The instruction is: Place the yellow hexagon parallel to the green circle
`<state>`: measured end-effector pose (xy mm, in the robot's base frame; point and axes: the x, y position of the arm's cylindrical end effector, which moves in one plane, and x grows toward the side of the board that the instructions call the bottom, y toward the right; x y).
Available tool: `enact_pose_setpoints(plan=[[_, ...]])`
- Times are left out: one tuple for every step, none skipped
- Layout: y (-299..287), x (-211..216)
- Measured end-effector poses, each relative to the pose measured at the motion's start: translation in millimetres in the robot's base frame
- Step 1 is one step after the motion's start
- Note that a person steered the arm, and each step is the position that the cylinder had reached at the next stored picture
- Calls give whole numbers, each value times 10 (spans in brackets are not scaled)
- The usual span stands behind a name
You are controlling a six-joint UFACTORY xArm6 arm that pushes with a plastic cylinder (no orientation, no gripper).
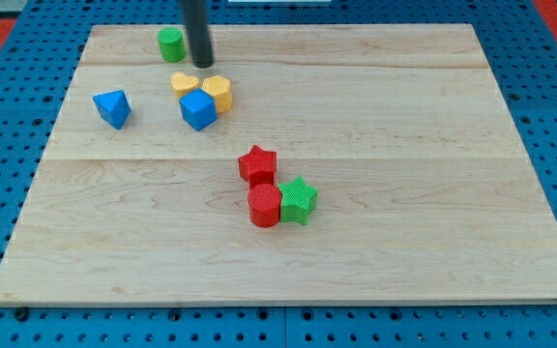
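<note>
The yellow hexagon (219, 92) sits near the view's top left, touching a blue cube (198, 110) and next to a yellow heart (184, 82). The green circle (171, 43) stands at the board's top edge, up and left of the hexagon. My tip (202, 64) is a dark rod coming down from the view's top. It ends just right of the green circle and just above the yellow heart and hexagon, apart from them.
A blue triangular block (112, 108) lies at the left. A red star (257, 164), a red cylinder (264, 205) and a green star (299, 200) cluster near the middle. The wooden board (404, 145) rests on a blue pegboard.
</note>
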<state>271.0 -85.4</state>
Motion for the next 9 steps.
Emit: enact_pose_setpoints(plan=[[25,0],[17,0],[-91,107],[-299,535],[-372,638],[-994,622],[-298,639],[563,717],[734,933]])
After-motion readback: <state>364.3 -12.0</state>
